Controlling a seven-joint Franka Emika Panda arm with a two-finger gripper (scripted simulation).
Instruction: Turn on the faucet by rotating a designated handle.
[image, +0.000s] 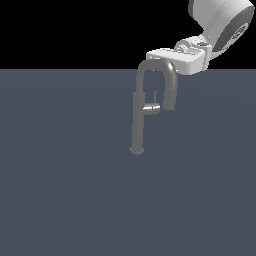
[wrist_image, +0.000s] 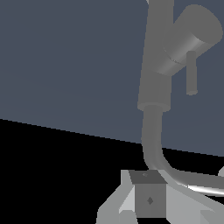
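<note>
The dark grey faucet (image: 138, 120) is seen upright on the slate desk (image: 60, 190), its handle (image: 152, 106) jutting from the column toward the exterior view's right. The claw (image: 175, 61) is held just behind the spout's arch; whether it is apart or together cannot be told.

Item: flat slate-blue ground surface (image: 60, 190), plain and unmarked.
Fills the exterior view from 3 through 6 to 9 o'clock; meets a solid black backdrop (image: 70, 30) along a straight horizon toward 12 o'clock.
</note>
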